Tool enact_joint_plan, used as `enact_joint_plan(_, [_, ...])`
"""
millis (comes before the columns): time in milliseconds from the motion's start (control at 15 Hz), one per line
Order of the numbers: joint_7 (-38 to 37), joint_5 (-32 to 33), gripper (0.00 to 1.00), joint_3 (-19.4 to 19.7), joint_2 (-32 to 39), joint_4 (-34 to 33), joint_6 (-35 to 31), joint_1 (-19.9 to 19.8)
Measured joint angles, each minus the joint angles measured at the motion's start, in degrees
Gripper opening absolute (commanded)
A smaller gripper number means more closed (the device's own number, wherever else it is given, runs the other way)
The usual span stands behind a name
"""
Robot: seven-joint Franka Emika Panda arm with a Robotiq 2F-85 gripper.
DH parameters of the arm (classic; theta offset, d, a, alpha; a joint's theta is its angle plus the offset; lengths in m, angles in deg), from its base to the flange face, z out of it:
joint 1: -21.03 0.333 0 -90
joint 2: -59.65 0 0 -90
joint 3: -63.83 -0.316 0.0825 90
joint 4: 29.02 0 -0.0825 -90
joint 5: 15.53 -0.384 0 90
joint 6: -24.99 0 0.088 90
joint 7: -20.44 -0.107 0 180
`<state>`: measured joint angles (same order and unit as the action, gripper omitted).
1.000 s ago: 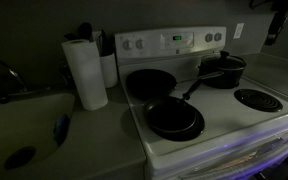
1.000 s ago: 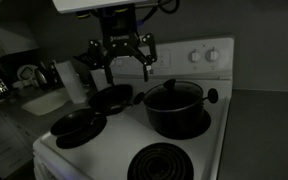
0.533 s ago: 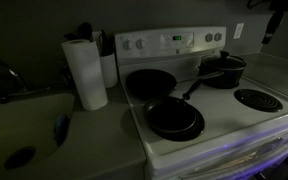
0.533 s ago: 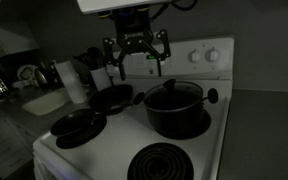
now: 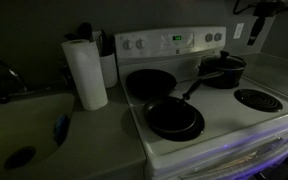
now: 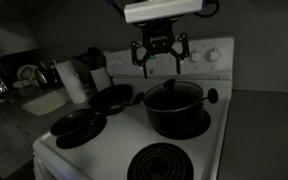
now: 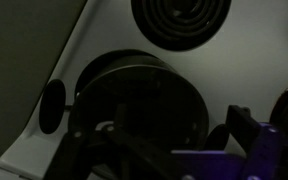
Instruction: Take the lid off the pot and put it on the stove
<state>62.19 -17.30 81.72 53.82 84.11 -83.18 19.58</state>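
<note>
The dark pot (image 6: 176,118) stands on a back burner of the white stove (image 6: 109,150), with the glass lid (image 6: 173,93) resting on it. It also shows in an exterior view (image 5: 224,72), a short handle on each side. My gripper (image 6: 159,60) hangs open and empty in the air above the pot's back edge, touching nothing. In the wrist view the lidded pot (image 7: 134,100) fills the middle, and the dark gripper fingers (image 7: 164,150) frame the bottom edge. The picture is too dim to show the lid's knob clearly there.
Two black frying pans (image 6: 111,98) (image 6: 81,126) sit on the other side of the stove. A bare coil burner (image 6: 171,162) lies in front of the pot. The back panel with knobs (image 6: 202,55) rises behind. A paper towel roll (image 5: 85,72) and a sink (image 5: 24,125) are beside the stove.
My gripper has moved back from nearer the front of the stove to above the pot, staying open. The pot, lid and pans have not moved.
</note>
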Motion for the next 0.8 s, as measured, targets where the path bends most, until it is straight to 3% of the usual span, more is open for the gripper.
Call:
enact_joint_plan(333, [-2.1, 0.9, 1.00, -1.5, 0.7, -0.6, -0.2, -1.0])
enact_joint_plan(533, [-14.7, 5.1, 1.00, -4.2, 1.1, -0.2, -3.0, -1.4])
enact_joint_plan(800, [-31.0, 0.6, 1.00, -8.7, 2.7, -0.2, -4.3, -1.2])
